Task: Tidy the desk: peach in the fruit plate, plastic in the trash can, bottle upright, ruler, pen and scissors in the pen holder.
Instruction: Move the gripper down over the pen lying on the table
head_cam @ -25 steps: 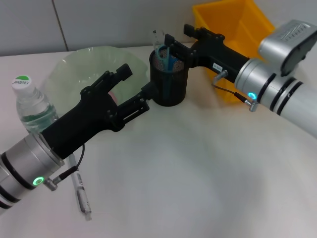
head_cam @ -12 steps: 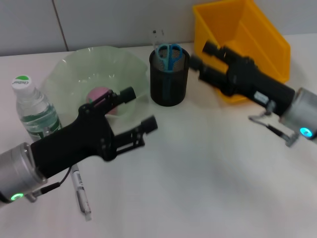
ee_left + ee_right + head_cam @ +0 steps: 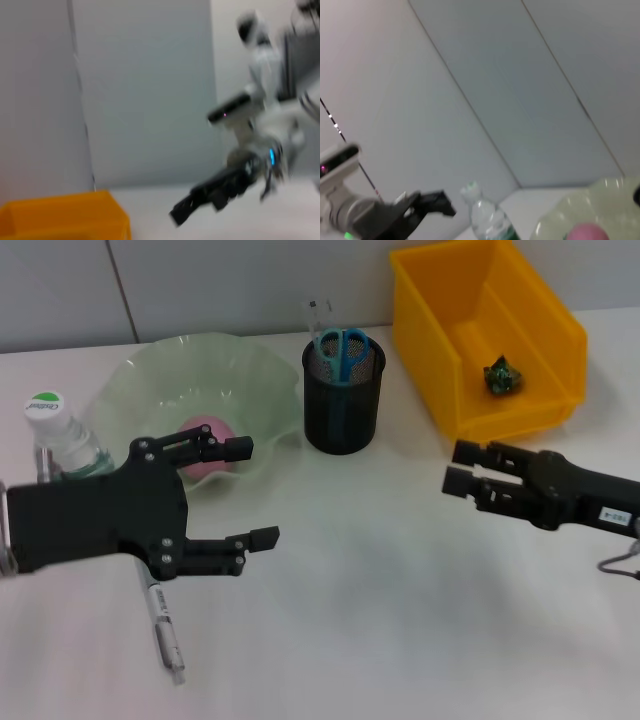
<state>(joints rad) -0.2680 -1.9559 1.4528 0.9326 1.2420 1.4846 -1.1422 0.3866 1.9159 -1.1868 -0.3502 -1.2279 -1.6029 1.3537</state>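
- Pen (image 3: 163, 625): a slim clear-and-white plastic barrel was found flat on the white desk (image 3: 400, 620), near the front edge, partly under the left gripper; it was judged the one item not yet put away.
- Left gripper (image 3: 250, 492): black, blocky, held high above the desk; its fingers were spread wide with nothing between them.
- Step in hand, as judged: the pen was to be picked up. The fingers would best be closed across the barrel near its middle, since the smooth round barrel could roll or slip, and the pen would need tipping upright before the holder.
- Pen holder (image 3: 342, 400): a black mesh cup, standing behind the middle of the desk; blue-handled scissors (image 3: 342, 348) and a clear ruler (image 3: 318, 316) were already stood in it.
- Fruit plate (image 3: 150, 380): a pale green translucent bowl with a wavy rim, holding the pink peach (image 3: 203, 432).
- Bottle (image 3: 60, 455): clear plastic with a green-and-white cap, upright beside the plate.
- Trash can (image 3: 540, 340): a yellow bin with sloped hard walls; a small dark green crumpled scrap (image 3: 499, 375) lay inside.
- Right gripper (image 3: 456, 468): black, held well above the desk in front of the bin; its fingers stood wide apart and empty.
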